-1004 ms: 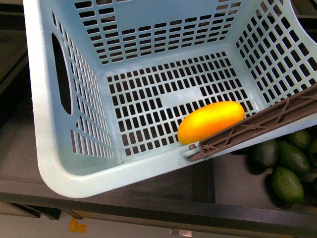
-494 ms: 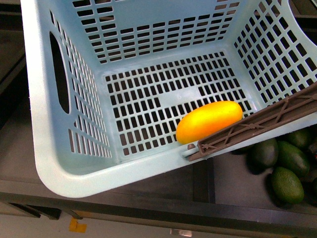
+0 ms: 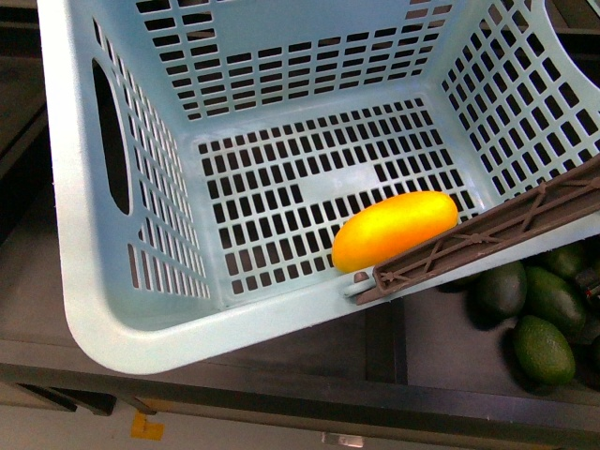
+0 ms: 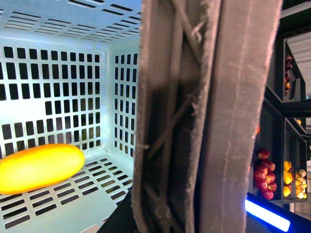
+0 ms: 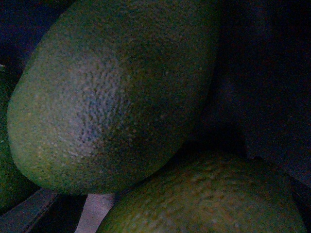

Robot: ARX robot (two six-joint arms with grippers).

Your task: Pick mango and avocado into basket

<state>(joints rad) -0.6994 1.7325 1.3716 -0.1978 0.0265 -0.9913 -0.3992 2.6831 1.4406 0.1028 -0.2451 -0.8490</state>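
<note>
Over a dark shelf (image 3: pixel 281 384), the smooth yellow-orange oval mango (image 3: pixel 394 230) already lies inside the pale teal slotted plastic basket (image 3: pixel 94 309). Dark green egg-shaped avocados (image 3: pixel 542 349) wait just beside the basket, on the shelf. The avocado step seems to be in hand, because the right wrist camera is very near one avocado (image 5: pixel 112 97). The next move calls for a firm grasp and a lift over the basket's rim. The fingers of the left gripper and the right gripper do not show, so I cannot tell their state.

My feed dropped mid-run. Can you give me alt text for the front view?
A yellow-orange mango lies on the slotted floor of the pale teal basket, close to its near wall. The basket's brown handle crosses the lower right of the picture. Several dark green avocados sit outside the basket, to its right.
</note>
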